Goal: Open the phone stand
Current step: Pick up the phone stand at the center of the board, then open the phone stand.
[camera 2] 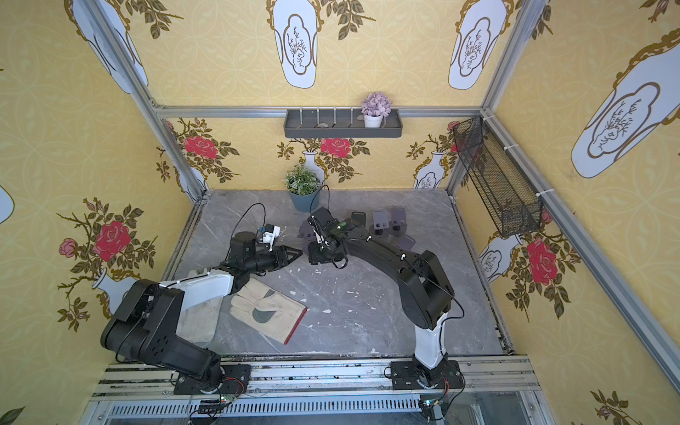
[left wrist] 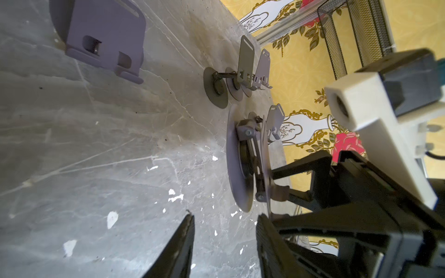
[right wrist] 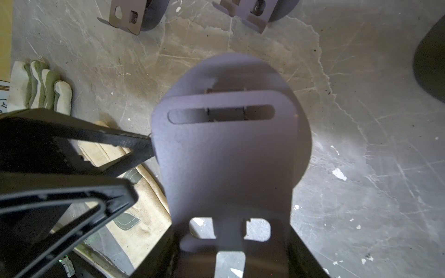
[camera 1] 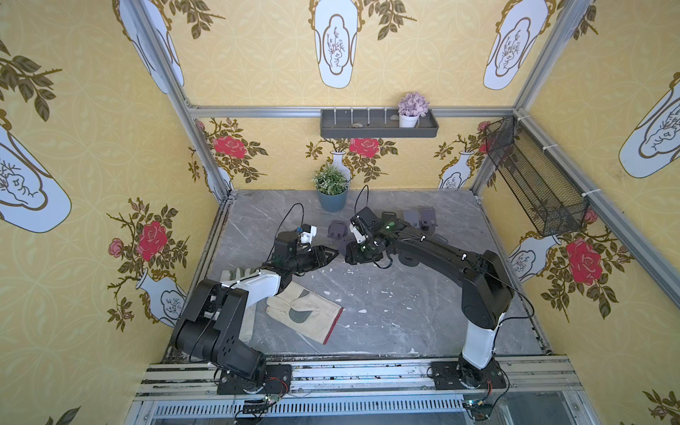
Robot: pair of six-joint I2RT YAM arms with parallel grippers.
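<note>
R gripper (right wrist: 232,240) is clamped on the stand (right wrist: 228,156). Its fingers pinch both sides of the plate's lower end, by the two square cut-outs. The stand sits mid-table between the two arms, base disc toward the table (camera 1: 404,301); can't tell if the base touches it.

L gripper (left wrist: 224,223) is part-open w/ nothing between its fingers. In the R wrist view one finger (right wrist: 130,142) touches the plate's side edge at its tip, and the other is clear of it.

Stand is thin matte lilac-grey sheet metal: a round flat base and a rounded plate w/ a long slot near the top. A dark hinge arm w/ small screws joins the two. The plate lies close to the base, nearly parallel, w/ a narrow gap.

Gripper fingers are black plastic, triangular open frames.

Table is grey marble-look, scratched, w/ white chips.

Other stands (left wrist: 245,62) are farther back, same shape, plates raised.

Glove (camera 1: 303,309) by the L arm is cream canvas w/ a green patch & red cuff edge.
</note>
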